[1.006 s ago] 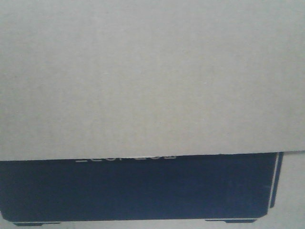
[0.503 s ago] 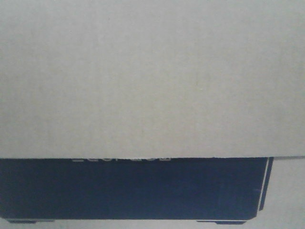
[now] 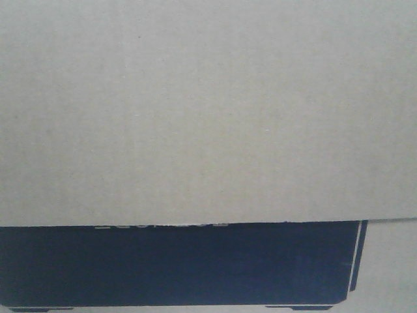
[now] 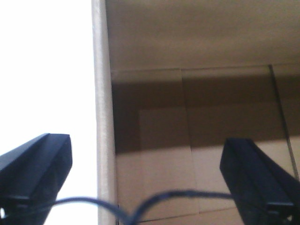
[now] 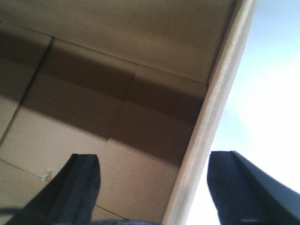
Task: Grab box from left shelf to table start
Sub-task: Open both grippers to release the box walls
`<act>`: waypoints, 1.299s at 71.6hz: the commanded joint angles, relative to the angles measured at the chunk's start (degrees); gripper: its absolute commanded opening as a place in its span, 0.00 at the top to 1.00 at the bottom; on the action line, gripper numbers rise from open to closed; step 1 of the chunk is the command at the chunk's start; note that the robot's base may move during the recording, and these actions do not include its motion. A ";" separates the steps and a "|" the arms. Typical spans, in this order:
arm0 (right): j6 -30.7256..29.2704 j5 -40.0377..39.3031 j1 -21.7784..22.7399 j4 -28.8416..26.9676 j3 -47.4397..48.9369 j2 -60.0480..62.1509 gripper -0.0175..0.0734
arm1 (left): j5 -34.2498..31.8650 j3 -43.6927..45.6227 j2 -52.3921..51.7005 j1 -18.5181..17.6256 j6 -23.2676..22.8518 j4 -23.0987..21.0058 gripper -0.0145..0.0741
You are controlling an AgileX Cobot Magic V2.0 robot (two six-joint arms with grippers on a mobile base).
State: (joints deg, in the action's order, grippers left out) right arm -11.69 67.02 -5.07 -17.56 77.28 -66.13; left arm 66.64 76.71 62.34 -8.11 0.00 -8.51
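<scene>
Right up against the front-facing camera, the box point(image 3: 195, 111) fills the whole view: a broad plain cardboard face takes up the upper part, and below its lower edge sits the big dark blue printed rectangle point(image 3: 176, 264), with only the bottoms of some pale lettering point(image 3: 159, 225) showing at that edge and a thin dark blue corner line just beyond the rectangle's right side. Nothing else shows around the box in this view, so what it rests on cannot be told. From the left wrist camera the box's interior is seen, brown walls and a taped floor seam, with one pale wall edge point(image 4: 104, 117) running top to bottom. The left gripper point(image 4: 150, 173) straddles that wall, one dark finger point(image 4: 35, 164) outside it against a bright white background and the other inside the box; the jaws stand wide apart and no finger visibly touches the cardboard. A dark cable point(image 4: 140, 204) loops across the bottom of that view. The right wrist camera shows the opposite wall edge point(image 5: 211, 122) slanting across, and the right gripper point(image 5: 150, 187) likewise astride it, spread wide, one finger point(image 5: 77, 187) inside the box and the other outside.
</scene>
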 commanded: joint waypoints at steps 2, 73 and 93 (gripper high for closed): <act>0.08 -2.93 0.09 -0.57 2.09 3.54 0.33 | -3.06 3.21 -3.67 -0.32 0.00 -0.51 0.36; 1.93 -29.83 0.09 3.26 -35.16 54.73 0.73 | -34.13 -35.03 -51.56 -0.32 0.00 4.83 0.95; 1.93 -30.29 0.09 3.26 -44.90 67.14 0.73 | -36.54 -45.52 -62.84 -0.32 0.00 9.17 0.94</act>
State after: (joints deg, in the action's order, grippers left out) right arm -9.65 42.37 -5.07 -14.28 33.02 0.43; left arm 34.48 31.01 -0.93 -8.11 0.00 0.00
